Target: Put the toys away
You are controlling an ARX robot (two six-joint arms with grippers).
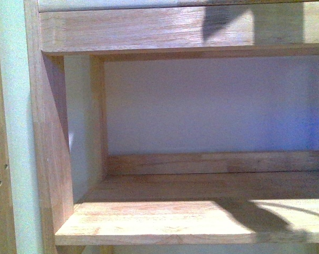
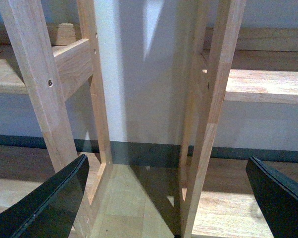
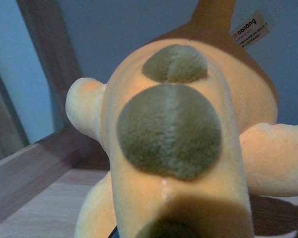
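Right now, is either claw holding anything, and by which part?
The left claw is open and empty. The plush toy fills the right wrist view, so the right claw probably holds it, but the claw itself and the grip point are hidden.

A wooden shelf unit fills the frame. One open compartment shows a pale back wall, a lower shelf board with sunlight and a dark shadow at right.

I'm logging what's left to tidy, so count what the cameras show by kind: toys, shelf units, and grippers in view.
Plush toys: 1, the orange plush animal with dark round patches.
Wooden shelf units: 2, standing side by side.
Grippers in view: 1, the left gripper, open.
Total: 4
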